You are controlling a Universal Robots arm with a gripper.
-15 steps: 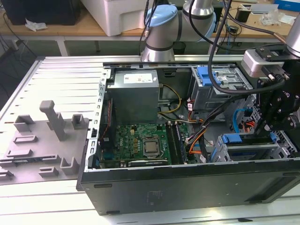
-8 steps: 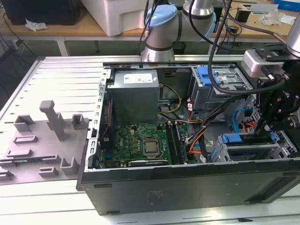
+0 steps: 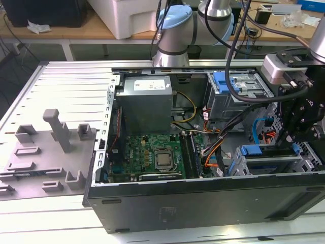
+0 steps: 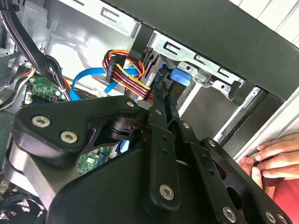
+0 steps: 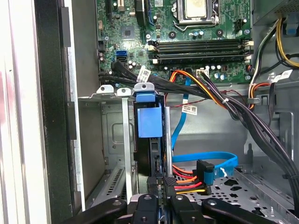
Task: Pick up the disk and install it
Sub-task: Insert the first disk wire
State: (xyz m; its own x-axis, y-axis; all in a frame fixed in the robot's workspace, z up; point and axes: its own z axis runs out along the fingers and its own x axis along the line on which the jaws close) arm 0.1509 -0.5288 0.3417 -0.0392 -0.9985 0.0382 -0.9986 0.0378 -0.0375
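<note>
The black gripper (image 5: pixel 161 181) has its fingers narrow, closed on the near edge of the flat silver disk with a blue plastic bracket (image 5: pixel 149 119). The disk stands upright in a slot of the silver metal drive cage (image 5: pixel 112 130). Between the disk and the black case wall (image 5: pixel 51 116), one bay is open. Farther on, black and orange cables (image 5: pixel 210 93) cross close to the cage rim, in front of the green motherboard (image 5: pixel 201 28).

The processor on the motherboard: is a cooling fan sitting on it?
No: in the exterior view the processor lies bare on the green motherboard, its metal top uncovered.
</note>
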